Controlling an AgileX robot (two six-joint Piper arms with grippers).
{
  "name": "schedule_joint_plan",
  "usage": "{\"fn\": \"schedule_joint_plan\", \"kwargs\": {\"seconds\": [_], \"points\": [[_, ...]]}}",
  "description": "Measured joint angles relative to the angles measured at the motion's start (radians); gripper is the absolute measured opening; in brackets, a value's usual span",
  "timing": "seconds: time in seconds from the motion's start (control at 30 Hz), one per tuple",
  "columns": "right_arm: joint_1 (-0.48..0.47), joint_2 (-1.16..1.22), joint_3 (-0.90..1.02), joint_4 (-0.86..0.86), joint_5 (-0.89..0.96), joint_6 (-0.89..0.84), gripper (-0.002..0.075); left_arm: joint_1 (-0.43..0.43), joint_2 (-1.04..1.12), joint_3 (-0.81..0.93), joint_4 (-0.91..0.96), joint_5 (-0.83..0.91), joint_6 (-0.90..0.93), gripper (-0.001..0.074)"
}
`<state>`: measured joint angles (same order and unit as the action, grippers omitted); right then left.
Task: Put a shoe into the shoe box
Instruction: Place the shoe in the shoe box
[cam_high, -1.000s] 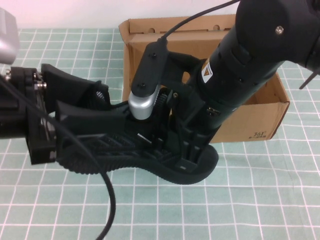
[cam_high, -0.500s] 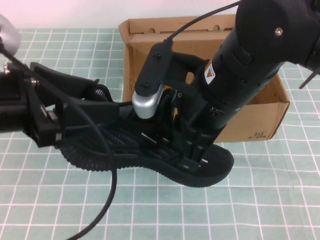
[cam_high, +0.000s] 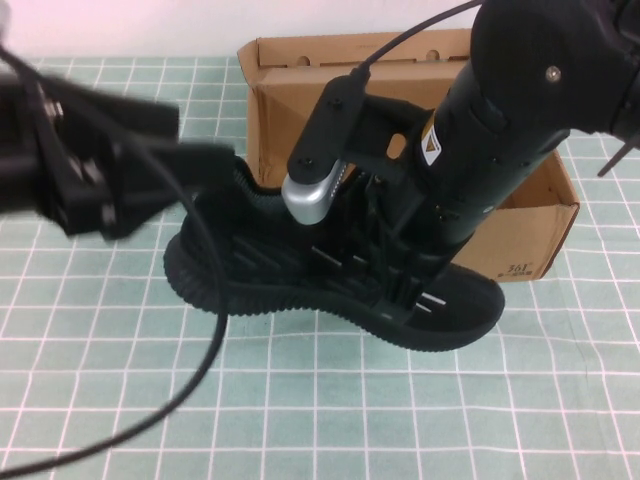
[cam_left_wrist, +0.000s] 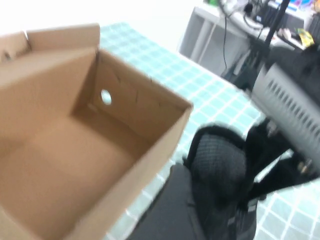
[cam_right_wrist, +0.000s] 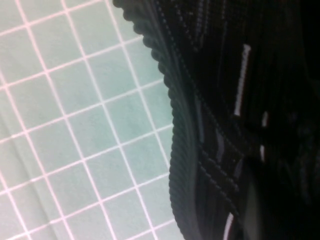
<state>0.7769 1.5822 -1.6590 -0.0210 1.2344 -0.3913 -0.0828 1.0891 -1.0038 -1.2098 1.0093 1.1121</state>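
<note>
Just before the shoe box (cam_high: 520, 215), above the desk (cam_high: 300, 420), shoe (cam_high: 260, 265) is held upright. Right claw (cam_high: 415, 290) clamped on its midfoot; left claw (cam_high: 150, 180) spread wide by the heel. Mesh upper looks soft; likely light. Collar seems the firmest hold.

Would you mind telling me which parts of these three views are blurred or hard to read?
High view: the left tool at the shoe's heel is smeared by motion blur; the shoe and shoe box are sharp; the right tool is down on the shoe. Left wrist view: soft throughout, the box rim and heel hazy. Right wrist view: sole ridges legible, upper lost in dark shadow.
</note>
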Motion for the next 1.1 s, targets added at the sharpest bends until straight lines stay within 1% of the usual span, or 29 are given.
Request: {"fn": "schedule_joint_plan", "kwargs": {"seconds": [0.17,0.23,0.27,0.3,0.37,0.43,0.5,0.53,0.63,0.77,0.9,1.1], "points": [[0.000,0.000,-0.010,-0.114,0.002,0.034,-0.0007,0.000,0.000,-0.116,0.013,0.000,-0.019,0.0578],[0.000,0.000,-0.035,-0.183,0.002,0.049,-0.0007,0.000,0.000,-0.162,0.073,-0.005,-0.075,0.0546],[0.000,0.000,-0.052,-0.207,0.002,0.053,-0.0007,0.000,0.000,-0.180,0.122,-0.009,-0.108,0.0509],[0.000,0.000,-0.076,-0.232,0.002,0.053,-0.0007,0.000,0.000,-0.203,0.183,-0.017,-0.154,0.0454],[-0.004,0.000,-0.132,-0.272,-0.008,0.053,-0.0007,0.000,0.000,-0.243,0.308,-0.026,-0.242,0.0318],[-0.027,0.006,-0.192,-0.280,-0.027,0.037,-0.0007,0.000,0.000,-0.269,0.433,-0.035,-0.343,0.0148],[-0.065,0.016,-0.243,-0.256,-0.034,0.006,-0.0007,0.000,0.000,-0.278,0.518,-0.040,-0.433,0.0067],[-0.088,0.024,-0.270,-0.245,-0.035,-0.004,-0.0007,0.000,0.000,-0.278,0.555,-0.037,-0.468,0.0043],[-0.160,0.065,-0.334,-0.202,-0.048,-0.067,-0.0007,0.000,0.000,-0.278,0.611,-0.014,-0.525,0.0009],[-0.228,0.142,-0.411,-0.162,-0.079,-0.203,-0.0007,0.000,0.000,-0.273,0.615,-0.009,-0.553,0.0000],[-0.257,0.238,-0.496,-0.186,-0.085,-0.249,-0.0007,0.000,0.000,-0.222,0.608,-0.044,-0.557,-0.0001],[-0.284,0.368,-0.560,-0.186,-0.166,-0.249,-0.0007,0.000,0.000,-0.155,0.568,-0.093,-0.561,-0.0001]]}}
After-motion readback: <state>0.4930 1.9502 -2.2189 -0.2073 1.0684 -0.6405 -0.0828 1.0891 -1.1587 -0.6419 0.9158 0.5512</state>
